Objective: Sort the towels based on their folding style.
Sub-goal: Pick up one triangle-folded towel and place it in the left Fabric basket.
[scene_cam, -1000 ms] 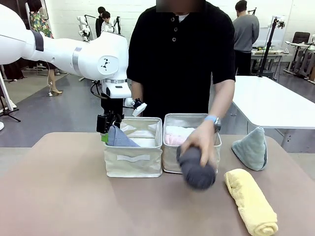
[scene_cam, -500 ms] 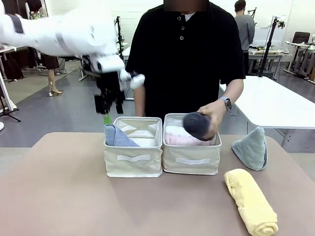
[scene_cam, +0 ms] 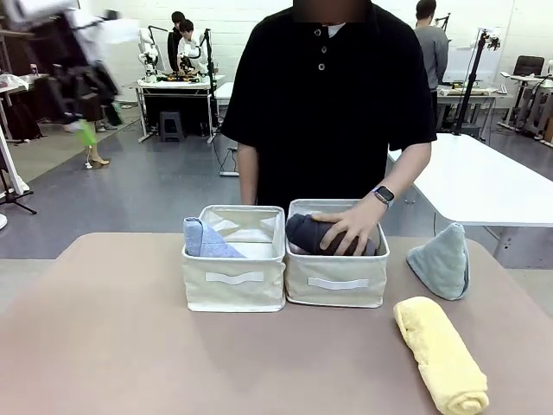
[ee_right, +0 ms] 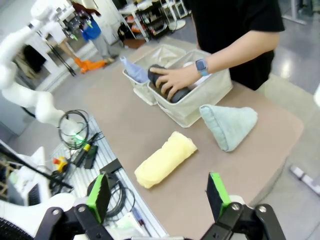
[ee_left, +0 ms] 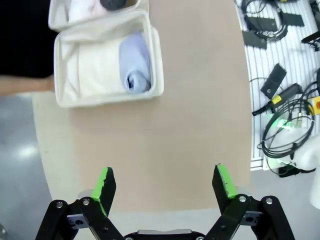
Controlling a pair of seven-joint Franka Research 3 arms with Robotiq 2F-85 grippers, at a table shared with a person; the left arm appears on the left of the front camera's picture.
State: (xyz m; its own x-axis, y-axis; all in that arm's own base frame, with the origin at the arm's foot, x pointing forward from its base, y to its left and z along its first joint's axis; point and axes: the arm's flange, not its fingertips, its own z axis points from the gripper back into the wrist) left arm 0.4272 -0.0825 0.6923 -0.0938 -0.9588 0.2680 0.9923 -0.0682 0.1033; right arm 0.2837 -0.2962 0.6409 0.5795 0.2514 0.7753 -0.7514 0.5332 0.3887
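Note:
The light blue cone towel (scene_cam: 204, 239) (ee_left: 136, 67) lies in the left cream basket (scene_cam: 233, 278). A person's hand (scene_cam: 347, 230) presses the dark grey roll (scene_cam: 304, 233) (ee_right: 160, 75) into the right basket (scene_cam: 337, 281), over a pale roll (ee_left: 82, 7). The pale teal cone (scene_cam: 441, 259) (ee_right: 227, 125) and the yellow roll (scene_cam: 441, 356) (ee_right: 165, 159) rest on the table to the right. My left gripper (scene_cam: 86, 108), blurred, is high at the far left; its wrist view shows it open (ee_left: 164, 182) and holding nothing. My right gripper (ee_right: 158, 192) is open, well back from the yellow roll.
The brown table (scene_cam: 112, 346) has free room in front and to the left of the baskets. A white table (scene_cam: 484, 181) stands behind at the right. Cables and boxes (ee_left: 280, 100) lie on a white slatted platform beside the table.
My left arm rose up and to the left, away from the left basket, leaving the light blue towel there. The person lifted the dark grey roll off the table into the right basket.

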